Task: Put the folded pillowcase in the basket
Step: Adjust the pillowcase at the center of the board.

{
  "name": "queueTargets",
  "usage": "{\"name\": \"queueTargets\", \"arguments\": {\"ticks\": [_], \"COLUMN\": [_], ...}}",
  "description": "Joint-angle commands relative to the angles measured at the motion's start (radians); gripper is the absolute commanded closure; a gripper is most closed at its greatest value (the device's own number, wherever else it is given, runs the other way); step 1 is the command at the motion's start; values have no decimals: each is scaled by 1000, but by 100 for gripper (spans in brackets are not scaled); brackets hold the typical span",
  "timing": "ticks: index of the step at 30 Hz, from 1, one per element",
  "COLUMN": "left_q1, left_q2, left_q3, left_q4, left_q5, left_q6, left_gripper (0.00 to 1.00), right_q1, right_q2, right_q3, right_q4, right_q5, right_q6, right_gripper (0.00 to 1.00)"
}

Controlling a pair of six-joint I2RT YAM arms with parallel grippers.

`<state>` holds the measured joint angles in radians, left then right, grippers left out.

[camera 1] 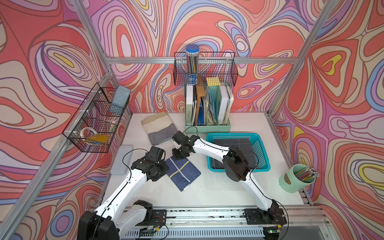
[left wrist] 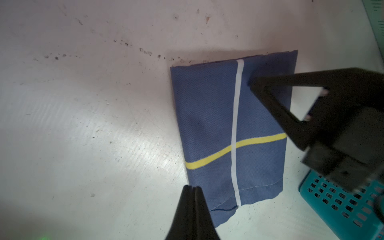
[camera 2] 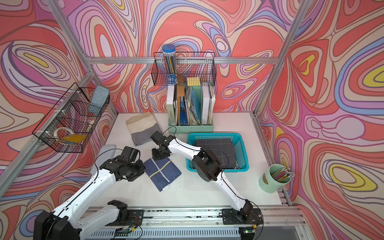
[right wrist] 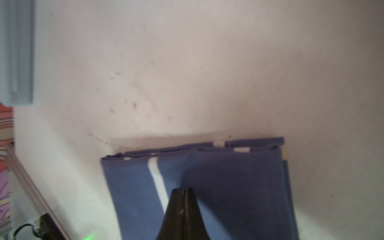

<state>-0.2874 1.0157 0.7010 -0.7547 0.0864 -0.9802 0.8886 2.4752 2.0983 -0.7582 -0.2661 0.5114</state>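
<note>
Two grippers, jaws of both pressed together, nothing visibly pinched. Tips of the left gripper (left wrist: 192, 188) sit at one edge of the pillowcase (left wrist: 232, 133). The right gripper (right wrist: 182, 190) is over its back-left end, touching or just above, cannot tell. Pillowcase lies flat and folded on the table (camera 1: 207, 193), just beside the basket (camera 1: 228, 135), not in it. Basket holds one dark cloth (camera 1: 243, 143). Judgement: no grasp made; pick-up, carry and drop all remain.
</note>
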Motion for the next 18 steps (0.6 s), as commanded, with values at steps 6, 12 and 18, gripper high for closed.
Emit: {"name": "queueTargets", "arguments": {"ticks": [6,12,18], "left_q1": [2,2,-24], "left_q2": [-19,4,110], "left_q3": [6,-19,-5], "left_q4": [47,101,189], "left_q5": [42,79,105], "left_q6": [-8,-31,-64], "left_gripper": [100,100,100], "right_q1": [-22,-113,-97], "right_q2": [104,98,-97], "right_q3": [122,157,-66], "right_q4": [-191,-296,-266], "right_q5": [183,373,343], "right_q6": [-33,17,75], "right_gripper": [100,100,100]}}
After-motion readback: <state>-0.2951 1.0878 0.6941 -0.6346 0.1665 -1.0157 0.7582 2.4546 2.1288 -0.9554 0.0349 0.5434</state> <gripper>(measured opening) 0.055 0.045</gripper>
